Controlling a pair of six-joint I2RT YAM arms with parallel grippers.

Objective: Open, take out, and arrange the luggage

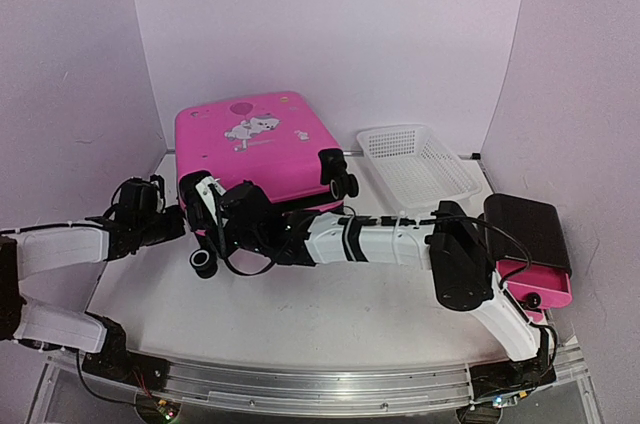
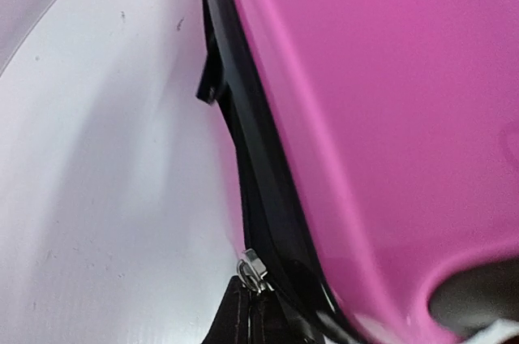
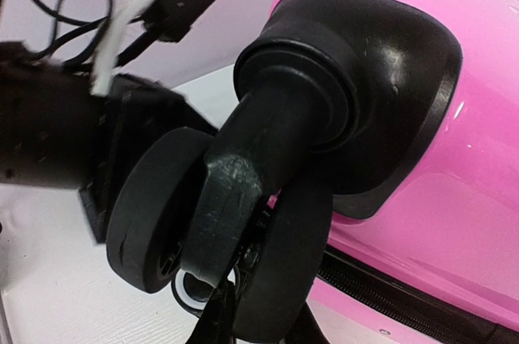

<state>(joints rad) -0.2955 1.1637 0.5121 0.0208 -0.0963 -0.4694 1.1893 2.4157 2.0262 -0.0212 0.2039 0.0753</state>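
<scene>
Arms both stretch low: my left to the left side of the luggage (image 1: pixel 265 149), my right across its front. It lies flat, back left. Left gripper (image 2: pixel 246 316) pinches the zipper pull (image 2: pixel 251 266); whether my right gripper (image 1: pixel 212 244) grips the caster (image 3: pixel 154 214), I cannot tell. One luggage, two casters, one basket (image 1: pixel 420 164), one cabinet (image 1: pixel 530 229).

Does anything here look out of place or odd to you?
Only one thing: the pink drawer of the small black cabinet at the right stands pulled out. Nothing looks spilled or broken.
</scene>
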